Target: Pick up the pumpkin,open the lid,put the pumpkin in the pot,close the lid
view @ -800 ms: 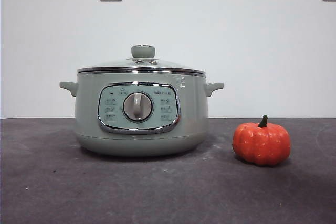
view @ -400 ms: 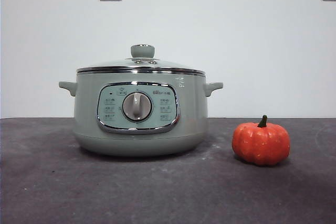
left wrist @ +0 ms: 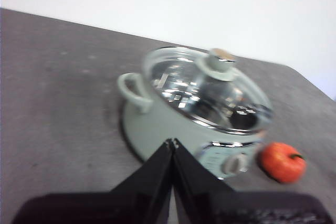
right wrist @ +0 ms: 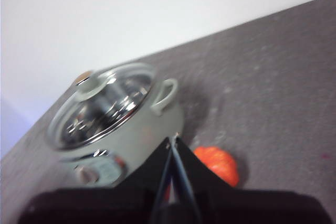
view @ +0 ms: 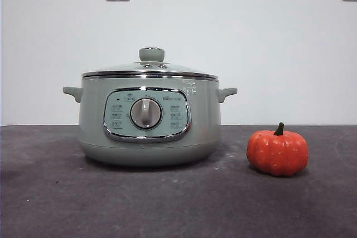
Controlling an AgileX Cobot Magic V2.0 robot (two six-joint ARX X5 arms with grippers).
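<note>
Opening step, nothing grasped: both sets of fingers pressed together, raised short of pumpkin [view: 277, 153] and lidded pot [view: 149, 121]. Next: right gripper [right wrist: 174, 141] must spread and descend onto pumpkin just beyond its tips.

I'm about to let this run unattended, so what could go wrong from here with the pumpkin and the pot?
1. The pumpkin is round and ribbed, and the right claw short of it is shut; a late opening could knock it rolling.
2. The lid is on the pot, with only a small knob to grab; the left claw, also shut, may slip off.
3. The pumpkin sits close beside the pot, so a claw could bump its handle.
</note>
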